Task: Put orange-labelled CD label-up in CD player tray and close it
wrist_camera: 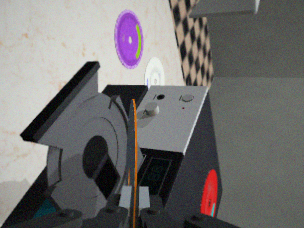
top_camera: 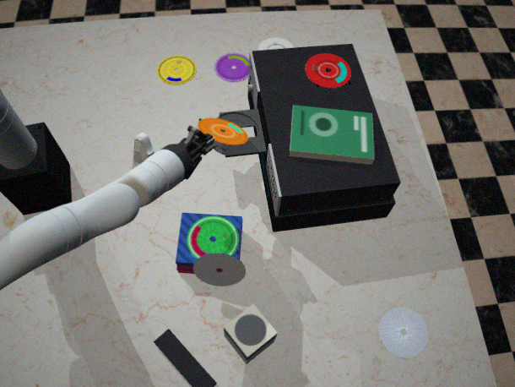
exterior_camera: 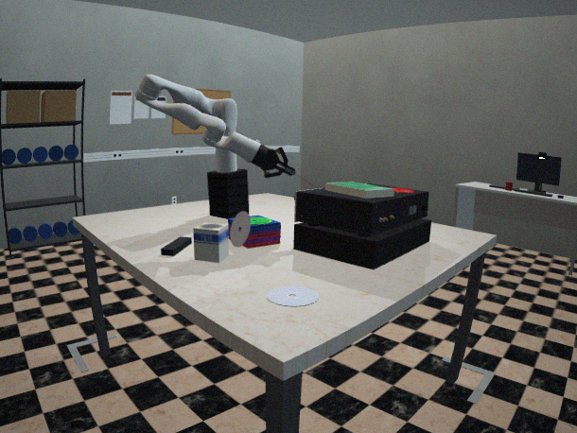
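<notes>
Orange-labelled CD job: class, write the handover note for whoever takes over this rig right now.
Gripper: shut on the rim of the thin orange-labelled CD, label up.
CD: held over the dark open tray, which juts from the front of the black box-shaped CD player; not yet lying in the round recess.
Done: disc picked up by its edge and brought to the tray.
Left: lower it flat into the recess, release, close the tray, leave the player unmoved.
</notes>
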`<state>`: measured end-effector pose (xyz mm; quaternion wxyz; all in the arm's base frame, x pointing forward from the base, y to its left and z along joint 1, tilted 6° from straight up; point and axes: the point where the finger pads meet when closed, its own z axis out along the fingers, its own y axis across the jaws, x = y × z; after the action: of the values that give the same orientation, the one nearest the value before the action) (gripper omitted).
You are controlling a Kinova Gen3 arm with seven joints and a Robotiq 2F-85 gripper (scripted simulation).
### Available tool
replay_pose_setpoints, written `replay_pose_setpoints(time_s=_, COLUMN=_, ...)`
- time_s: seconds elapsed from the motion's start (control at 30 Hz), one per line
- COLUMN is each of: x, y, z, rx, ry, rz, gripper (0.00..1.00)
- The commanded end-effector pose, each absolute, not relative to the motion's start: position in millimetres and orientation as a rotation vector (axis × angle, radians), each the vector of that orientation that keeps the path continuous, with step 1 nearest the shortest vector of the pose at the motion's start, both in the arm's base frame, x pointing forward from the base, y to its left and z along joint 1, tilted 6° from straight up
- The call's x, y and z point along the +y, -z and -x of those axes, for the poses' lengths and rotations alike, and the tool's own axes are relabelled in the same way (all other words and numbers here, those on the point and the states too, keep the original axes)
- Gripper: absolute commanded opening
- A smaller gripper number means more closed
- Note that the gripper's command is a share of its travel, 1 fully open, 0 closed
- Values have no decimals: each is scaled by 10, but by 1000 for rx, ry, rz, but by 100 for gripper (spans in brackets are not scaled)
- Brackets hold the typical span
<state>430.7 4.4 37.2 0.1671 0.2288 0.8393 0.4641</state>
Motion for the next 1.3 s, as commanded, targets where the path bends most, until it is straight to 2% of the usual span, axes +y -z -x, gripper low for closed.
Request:
replay_pose_setpoints(time_s=0.0, x=65, y=-367, z=-4320, rx=2388, ry=-1321, rz=-649, gripper=11)
replay_pose_setpoints(time_s=1.27, x=490, y=-111, z=-4609, rx=2388, ry=-1321, rz=-649, gripper=11)
